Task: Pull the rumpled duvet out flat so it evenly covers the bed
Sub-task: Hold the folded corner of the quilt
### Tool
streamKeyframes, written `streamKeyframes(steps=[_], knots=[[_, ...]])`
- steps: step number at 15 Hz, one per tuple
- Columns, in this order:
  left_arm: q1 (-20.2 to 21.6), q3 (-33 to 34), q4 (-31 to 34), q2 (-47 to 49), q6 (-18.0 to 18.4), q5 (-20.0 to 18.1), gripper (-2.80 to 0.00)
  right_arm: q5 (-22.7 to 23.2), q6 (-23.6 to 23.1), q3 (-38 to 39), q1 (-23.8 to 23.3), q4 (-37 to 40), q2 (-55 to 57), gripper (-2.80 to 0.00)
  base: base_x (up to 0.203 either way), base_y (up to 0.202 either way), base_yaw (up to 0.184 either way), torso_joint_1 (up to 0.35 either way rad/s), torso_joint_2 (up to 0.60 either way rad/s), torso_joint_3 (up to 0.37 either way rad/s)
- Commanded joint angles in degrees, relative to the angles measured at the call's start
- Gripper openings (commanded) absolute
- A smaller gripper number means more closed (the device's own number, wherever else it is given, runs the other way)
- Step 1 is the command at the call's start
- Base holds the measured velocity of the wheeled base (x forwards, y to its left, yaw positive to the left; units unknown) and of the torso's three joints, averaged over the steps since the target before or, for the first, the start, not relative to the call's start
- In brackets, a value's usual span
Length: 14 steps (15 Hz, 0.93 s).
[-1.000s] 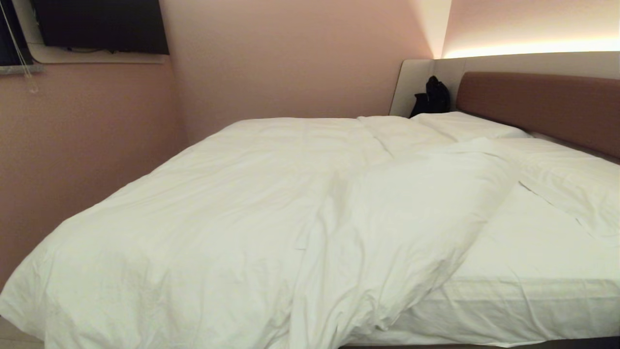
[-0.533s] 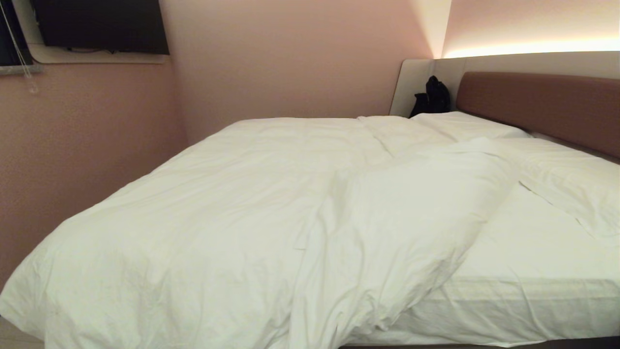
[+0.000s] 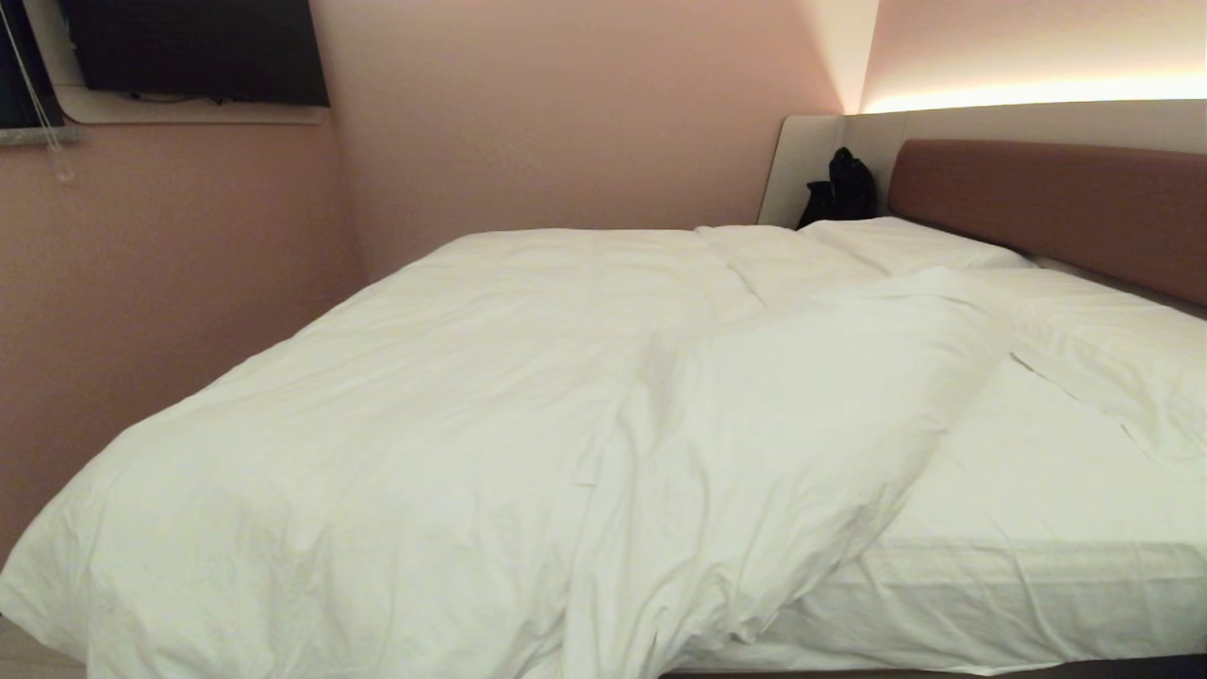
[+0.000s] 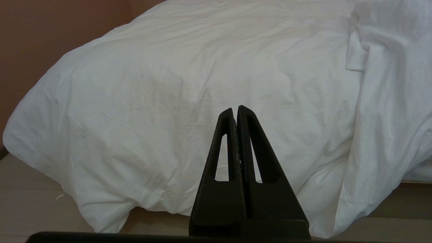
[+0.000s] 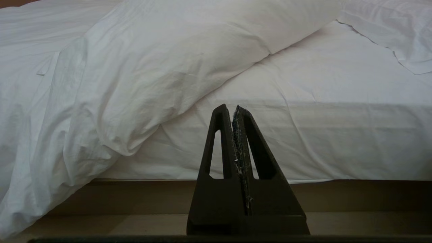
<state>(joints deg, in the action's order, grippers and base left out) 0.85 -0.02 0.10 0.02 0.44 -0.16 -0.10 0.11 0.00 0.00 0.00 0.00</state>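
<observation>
I judge nothing done yet: the bed (image 3: 1037,528) shows bare sheet from three to five o'clock in my head view, while the duvet (image 3: 396,443) lies bunched from centre toward nine, one corner folded back. My left gripper (image 4: 238,108) and right gripper (image 5: 233,107) hang pinched together, empty, short of the bed's near side.

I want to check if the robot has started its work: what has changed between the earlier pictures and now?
Nothing has visibly changed. The duvet lies as before, bunched toward the robot's left, its folded-back edge leaving the fitted sheet bare on the right of the bed. The left gripper and right gripper stay shut and empty, short of the bed's near edge.
</observation>
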Motion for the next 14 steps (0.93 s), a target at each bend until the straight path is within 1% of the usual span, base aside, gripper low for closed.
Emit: streamKeyframes(steps=[1, 14], knots=[[0.03, 0.02, -0.01, -0.02, 0.00, -0.01, -2.80, 0.01, -0.01, 0.00, 0.00, 0.00, 0.00, -2.80, 0.000, 0.000, 0.000, 0.000, 0.00, 0.000], [0.03, 0.01, 0.05, -0.02, 0.07, -0.01, -2.80, 0.01, -0.02, 0.00, 0.00, 0.00, 0.00, -2.80, 0.000, 0.000, 0.000, 0.000, 0.00, 0.000]])
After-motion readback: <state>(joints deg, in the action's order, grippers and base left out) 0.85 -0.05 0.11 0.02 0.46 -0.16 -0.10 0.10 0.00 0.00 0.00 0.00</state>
